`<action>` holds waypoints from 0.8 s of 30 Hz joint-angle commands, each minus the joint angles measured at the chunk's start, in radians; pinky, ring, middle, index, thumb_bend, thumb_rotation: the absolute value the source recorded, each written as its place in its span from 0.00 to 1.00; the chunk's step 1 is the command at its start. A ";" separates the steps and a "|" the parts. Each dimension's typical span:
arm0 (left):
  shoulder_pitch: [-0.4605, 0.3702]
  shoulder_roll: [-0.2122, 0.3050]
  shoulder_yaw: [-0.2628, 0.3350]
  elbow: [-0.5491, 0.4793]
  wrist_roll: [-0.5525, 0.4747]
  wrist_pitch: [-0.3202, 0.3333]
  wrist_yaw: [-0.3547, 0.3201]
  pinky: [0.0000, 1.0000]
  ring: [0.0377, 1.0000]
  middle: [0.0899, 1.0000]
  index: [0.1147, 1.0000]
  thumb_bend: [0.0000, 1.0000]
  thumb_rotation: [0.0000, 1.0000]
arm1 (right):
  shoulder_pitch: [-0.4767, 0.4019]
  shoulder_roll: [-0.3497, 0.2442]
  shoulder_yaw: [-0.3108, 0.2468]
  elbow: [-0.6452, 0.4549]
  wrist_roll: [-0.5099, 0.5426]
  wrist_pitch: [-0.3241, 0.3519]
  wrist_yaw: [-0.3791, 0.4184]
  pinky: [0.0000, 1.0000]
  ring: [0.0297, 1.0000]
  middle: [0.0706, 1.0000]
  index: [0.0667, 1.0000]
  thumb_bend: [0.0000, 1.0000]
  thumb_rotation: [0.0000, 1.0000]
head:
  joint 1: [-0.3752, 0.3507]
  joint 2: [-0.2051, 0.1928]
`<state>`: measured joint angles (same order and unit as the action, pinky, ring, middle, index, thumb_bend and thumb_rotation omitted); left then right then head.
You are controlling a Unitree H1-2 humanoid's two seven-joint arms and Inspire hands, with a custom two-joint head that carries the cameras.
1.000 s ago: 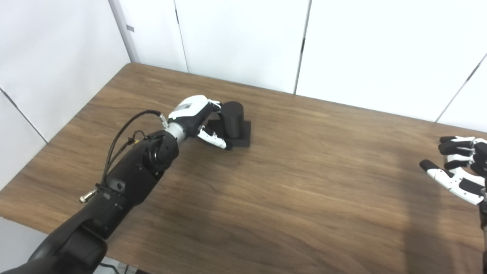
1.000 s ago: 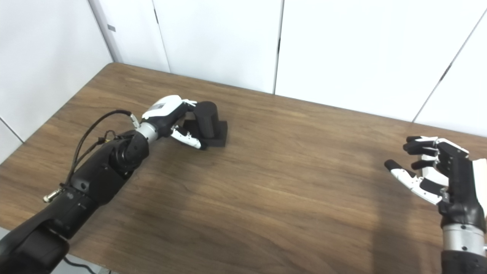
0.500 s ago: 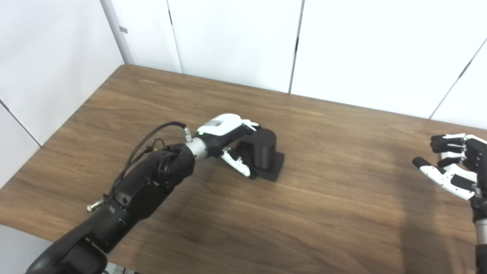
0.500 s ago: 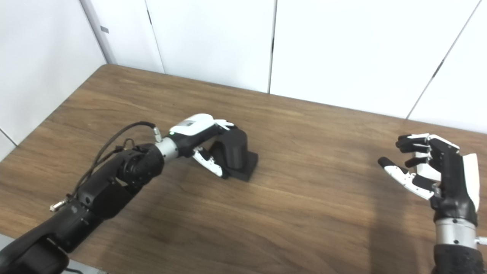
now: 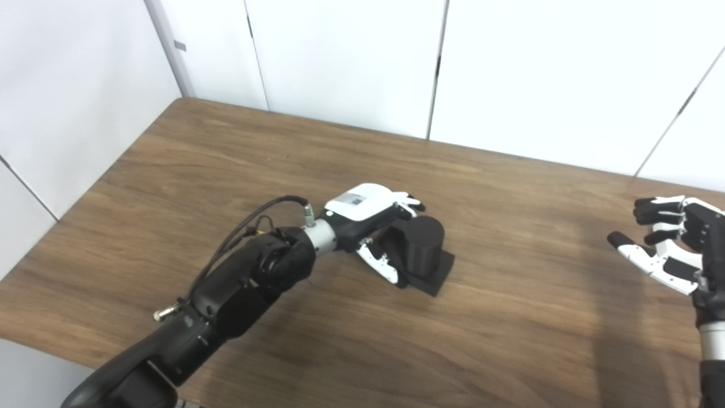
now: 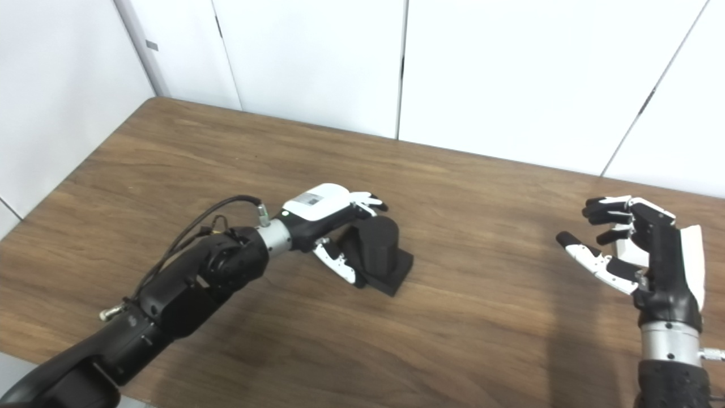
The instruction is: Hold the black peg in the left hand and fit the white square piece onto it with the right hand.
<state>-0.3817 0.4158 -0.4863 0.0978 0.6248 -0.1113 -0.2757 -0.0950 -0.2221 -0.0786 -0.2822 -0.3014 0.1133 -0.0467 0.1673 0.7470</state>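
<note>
The black peg (image 5: 425,249) is a thick cylinder on a square black base. My left hand (image 5: 368,212) is shut on it near the middle of the wooden table (image 5: 340,351), fingers over the top and thumb low at the front. The peg stands upright, and its base is at the tabletop. My right hand (image 6: 645,249) is open at the far right, fingers curled apart, palm turned left, holding nothing I can make out. A small white patch (image 6: 626,248) shows between its fingers. I cannot tell whether that is the white square piece.
White wall panels (image 5: 340,56) stand right behind the table's far edge and along its left side. The table's front edge runs along the bottom left of the left eye view.
My left hand has carried the black peg to the right and toward me across the table, and the peg's base has turned. The view has shifted slightly. The right hand has hardly moved.
</note>
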 commanded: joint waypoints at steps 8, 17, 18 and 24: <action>-0.007 -0.060 -0.144 0.060 0.067 -0.095 -0.064 0.82 0.95 0.92 0.42 0.52 0.07 | -0.030 -0.006 0.001 -0.022 -0.024 -0.048 -0.020 0.43 0.57 0.61 0.46 0.50 0.12 | -0.079 0.003; -0.042 -0.008 -0.208 0.060 0.150 -0.101 -0.094 0.87 0.95 0.91 0.43 0.52 0.08 | -0.028 0.000 0.009 -0.034 -0.044 -0.043 -0.020 0.45 0.58 0.62 0.46 0.50 0.12 | -0.289 -0.010; -0.041 -0.001 -0.206 0.063 0.145 -0.111 -0.088 0.86 0.94 0.91 0.43 0.52 0.08 | -0.031 -0.009 0.009 -0.045 -0.047 -0.031 -0.009 0.45 0.58 0.62 0.46 0.50 0.12 | -0.309 -0.015; -0.032 0.018 -0.191 0.076 0.132 -0.141 -0.059 0.85 0.92 0.89 0.43 0.52 0.07 | -0.055 -0.162 0.016 -0.115 -0.064 0.057 0.148 0.51 0.63 0.69 0.60 0.60 0.11 | -0.396 -0.044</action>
<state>-0.4659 0.3985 -0.6360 0.1257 0.7087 -0.2187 -0.2780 -0.0986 -0.3087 -0.0503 -0.3508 -0.3593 0.1542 0.0627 -0.2299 0.7026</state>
